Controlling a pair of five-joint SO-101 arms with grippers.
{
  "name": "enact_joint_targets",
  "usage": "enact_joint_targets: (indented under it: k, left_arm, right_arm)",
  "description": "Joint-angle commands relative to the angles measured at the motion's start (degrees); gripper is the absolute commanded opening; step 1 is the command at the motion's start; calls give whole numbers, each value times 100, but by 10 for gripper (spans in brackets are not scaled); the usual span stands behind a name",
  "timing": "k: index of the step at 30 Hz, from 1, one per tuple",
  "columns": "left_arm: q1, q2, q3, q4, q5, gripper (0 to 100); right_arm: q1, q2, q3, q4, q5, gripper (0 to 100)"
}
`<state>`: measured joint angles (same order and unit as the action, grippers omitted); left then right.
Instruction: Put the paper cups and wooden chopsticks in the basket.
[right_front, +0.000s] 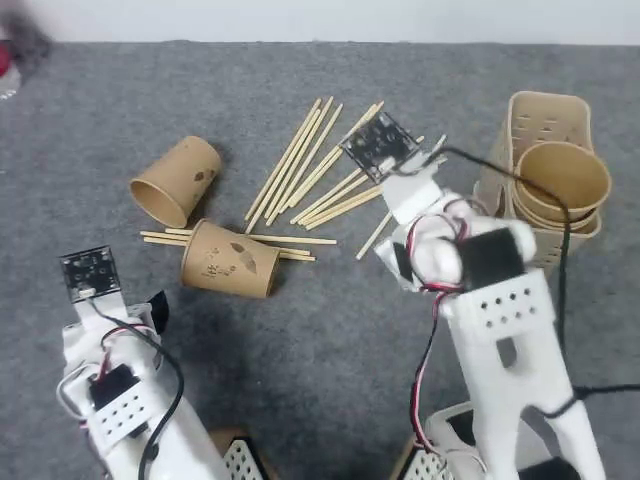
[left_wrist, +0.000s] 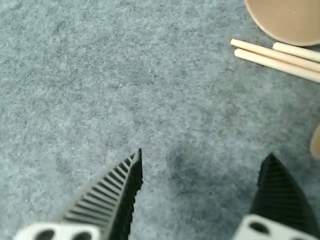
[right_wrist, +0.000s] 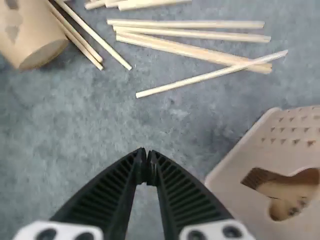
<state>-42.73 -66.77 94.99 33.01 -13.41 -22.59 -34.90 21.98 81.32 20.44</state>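
The counter (right_front: 330, 340) is covered with a grey cloth like thin carpet, fuzzy, rough and fully matt. The paper cups (right_front: 230, 262) are of brown paper, smooth and dull, with no shine. The chopsticks (right_front: 300, 165) are pale bare wood, smooth and unvarnished. The basket (right_front: 548, 118) is beige plastic, smooth and matt. The left claw (left_wrist: 204, 153) and the right claw (right_wrist: 146, 152) are black matt plastic with ribbed faces, on white smooth plastic arm shells (right_front: 505, 310) with a slight sheen
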Motion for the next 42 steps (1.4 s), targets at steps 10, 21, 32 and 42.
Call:
enact_joint_targets:
  k: [10,21,32,42]
  left_arm:
    - [0,-9,-251,-9,26,353]
    - [167,-9,-251,-9,62,353]
    - [229,-9,-1657,1582,79,352]
    - [2022,35,-3960,3930,738,352]
  right_arm:
    - [-101,-2396,3253,-2334,-642,8]
    - [-110,-2659,3490,-2422,-897,8]
    - [-119,-2721,3824,-2712,-888,8]
    - [-92,-2730,3824,-2712,-905,9]
